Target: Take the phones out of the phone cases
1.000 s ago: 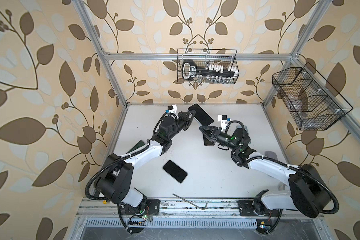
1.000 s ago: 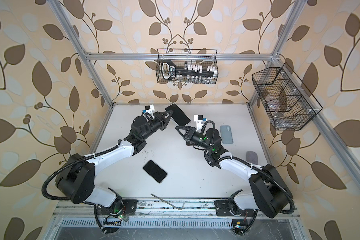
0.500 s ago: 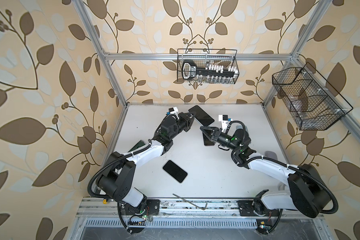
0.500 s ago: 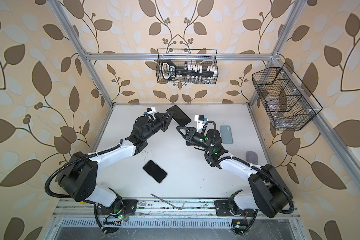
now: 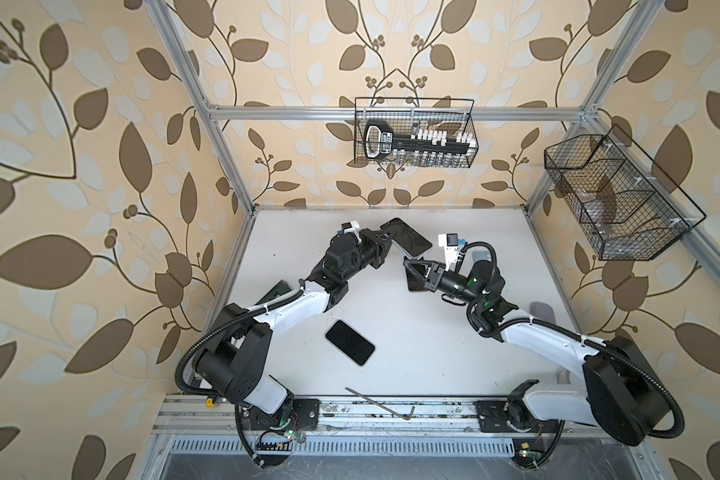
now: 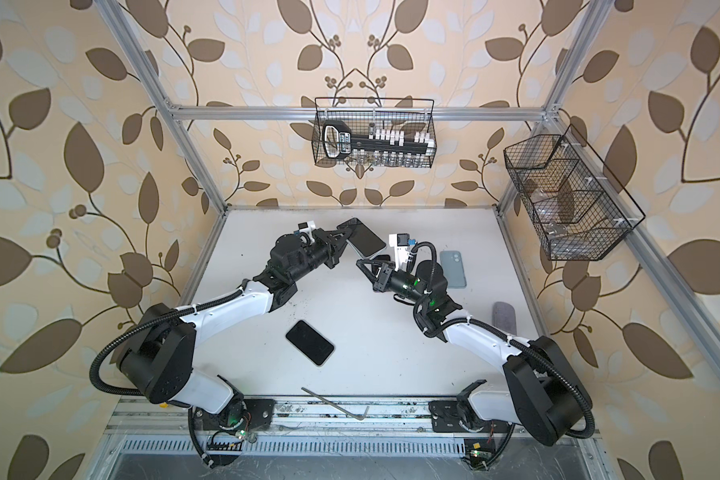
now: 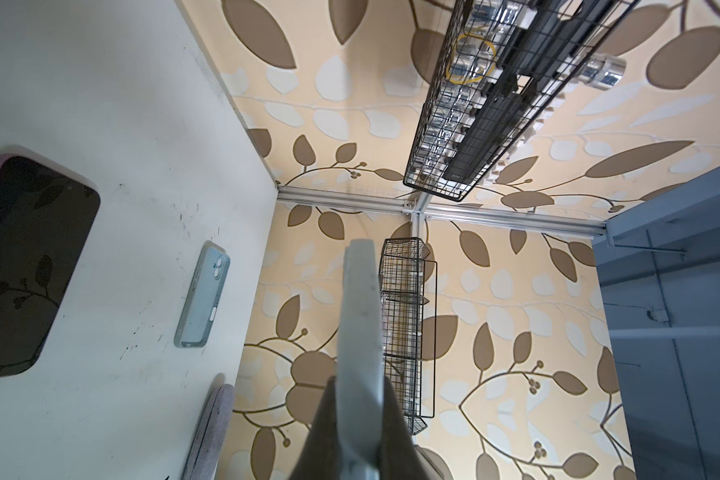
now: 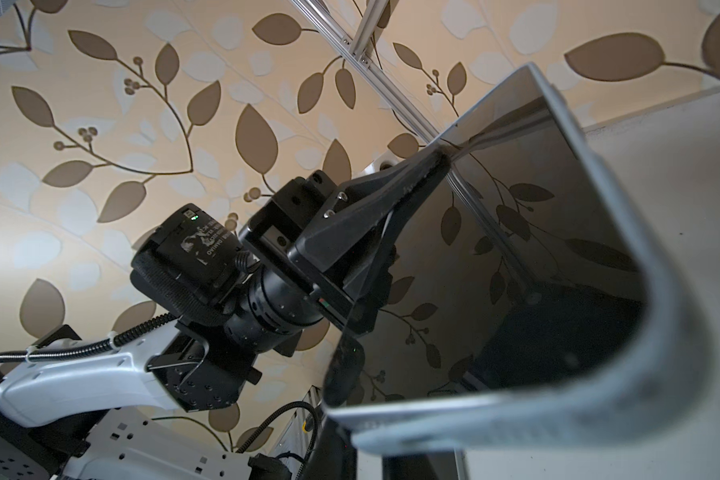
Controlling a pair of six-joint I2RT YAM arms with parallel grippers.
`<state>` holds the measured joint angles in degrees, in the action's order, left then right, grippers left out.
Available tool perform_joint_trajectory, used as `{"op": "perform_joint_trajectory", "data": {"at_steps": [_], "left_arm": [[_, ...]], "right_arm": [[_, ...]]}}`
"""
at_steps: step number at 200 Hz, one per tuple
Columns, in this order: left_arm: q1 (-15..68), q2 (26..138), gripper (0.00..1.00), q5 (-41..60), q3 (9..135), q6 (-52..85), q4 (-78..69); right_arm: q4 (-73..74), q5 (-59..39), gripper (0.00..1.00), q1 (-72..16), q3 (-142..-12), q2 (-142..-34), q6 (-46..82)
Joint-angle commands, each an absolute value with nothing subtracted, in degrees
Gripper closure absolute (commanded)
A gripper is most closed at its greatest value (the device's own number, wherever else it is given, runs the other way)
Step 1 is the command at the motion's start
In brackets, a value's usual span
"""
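Moved: the left gripper [image 5: 385, 240] has lowered the phone [image 5: 408, 237], in its case [image 8: 678, 332], slightly toward the right gripper [image 5: 408, 262], whose jaws have drawn together. Left gripper: clamped on the phone's edge, one finger on the screen, holding it tilted in the air over the middle of the worktop's [image 5: 433, 353] back edge, likely as an anchor; right gripper: closed, seemingly pinching the case rim at the nearest corner, probably to peel it away. Phone not yet out of case.
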<state>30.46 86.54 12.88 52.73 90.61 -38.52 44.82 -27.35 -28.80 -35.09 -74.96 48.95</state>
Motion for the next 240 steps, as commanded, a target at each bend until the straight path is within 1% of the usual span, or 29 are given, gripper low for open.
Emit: {"op": "perform_joint_trajectory", "data": {"at_steps": [1, 53, 79, 99, 118, 132, 146, 156, 168, 188, 203, 217, 240], "left_arm": [[30.3, 82.9, 1.0, 11.2, 56.5, 94.2, -46.8], [30.4, 83.4, 1.0, 12.8, 58.1, 92.8, -47.4], [30.3, 84.1, 1.0, 14.4, 59.2, 89.1, -46.2], [29.6, 85.5, 1.0, 18.2, 61.5, 84.6, -43.6], [28.0, 87.3, 1.0, 23.0, 63.9, 80.9, -40.9], [26.2, 88.6, 1.0, 27.3, 66.0, 78.4, -38.4], [24.4, 89.4, 1.0, 31.4, 67.9, 75.6, -37.8], [23.0, 89.8, 1.0, 34.4, 70.3, 72.4, -33.6], [22.2, 90.4, 1.0, 38.9, 73.7, 66.6, -29.6], [21.5, 90.9, 1.0, 44.4, 80.1, 55.3, -16.9], [21.4, 91.6, 1.0, 47.7, 85.2, 45.0, -6.2], [21.3, 92.8, 1.0, 52.2, 89.7, 37.0, 2.5], [21.0, 93.5, 1.0, 57.0, 91.9, 29.9, 7.4]], "right_arm": [[42.4, -26.8, 0.98, -28.0, -32.9, -75.1, 45.2], [43.5, -27.8, 0.96, -27.3, -32.3, -74.9, 45.5], [40.3, -29.6, 0.9, -26.3, -33.0, -73.4, 43.8], [34.4, -32.2, 0.79, -24.6, -34.6, -71.5, 40.8], [28.1, -35.4, 0.55, -22.0, -36.0, -69.0, 37.5], [21.1, -38.5, 0.4, -19.9, -38.5, -67.5, 33.5], [11.9, -42.3, 0.32, -18.2, -42.2, -66.6, 27.8], [5.6, -44.6, 0.28, -17.1, -45.2, -66.3, 24.0], [0.0, -48.2, 0.26, -15.7, -48.4, -66.4, 19.9], [-8.8, -52.9, 0.23, -14.4, -54.3, -67.2, 13.8], [-20.0, -53.1, 0.21, -14.4, -60.4, -68.8, 5.7], [-29.3, -53.4, 0.21, -14.4, -65.9, -71.1, -1.2], [-41.2, -53.4, 0.22, -14.7, -74.0, -75.3, -9.9]]}}
